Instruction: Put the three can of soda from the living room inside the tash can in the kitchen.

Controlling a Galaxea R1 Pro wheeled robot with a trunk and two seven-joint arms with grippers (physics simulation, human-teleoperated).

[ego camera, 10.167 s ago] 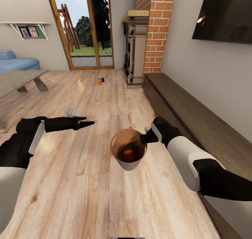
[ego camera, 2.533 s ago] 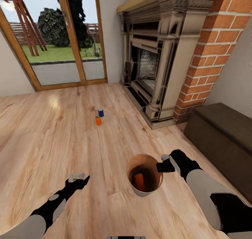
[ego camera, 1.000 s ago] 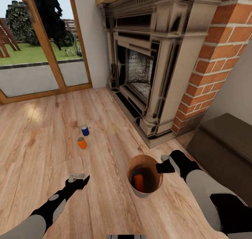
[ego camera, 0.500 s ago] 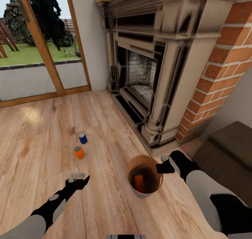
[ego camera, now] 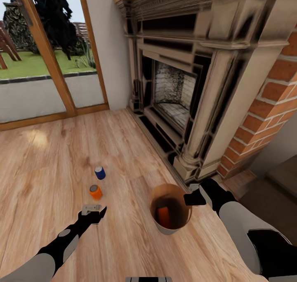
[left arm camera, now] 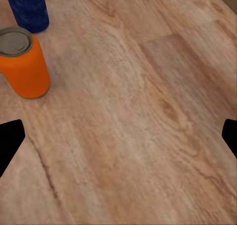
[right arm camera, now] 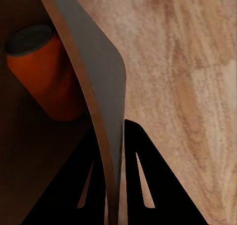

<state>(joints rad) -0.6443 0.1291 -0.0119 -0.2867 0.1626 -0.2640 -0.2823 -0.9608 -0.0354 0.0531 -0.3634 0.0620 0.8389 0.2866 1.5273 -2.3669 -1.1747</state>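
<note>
Two soda cans stand upright on the wood floor: a blue can (ego camera: 100, 173) and, nearer to me, an orange can (ego camera: 95, 192). My left gripper (ego camera: 94, 211) hovers just short of the orange can, open. In the left wrist view its fingertips (left arm camera: 10, 143) are spread wide over bare floor, with the orange can (left arm camera: 22, 64) and the blue can (left arm camera: 29, 7) ahead, off to one side. My right gripper (ego camera: 190, 198) is shut on the rim of the pale trash can (ego camera: 168, 229), holding it off the floor. A third orange can (ego camera: 163, 216) lies inside, also seen as the can (right arm camera: 44, 76) behind the bucket wall (right arm camera: 98, 86).
A grey-framed fireplace (ego camera: 181, 88) with a brick column (ego camera: 272, 100) stands close ahead on the right. Glass doors (ego camera: 41, 67) are at the far left. A corner of the dark low cabinet (ego camera: 284, 178) is at the right. Open floor lies left of the cans.
The view has moved forward towards the fireplace, so the two floor cans now sit closer to my left gripper. Both arms keep their pose; the bucket stays held.
</note>
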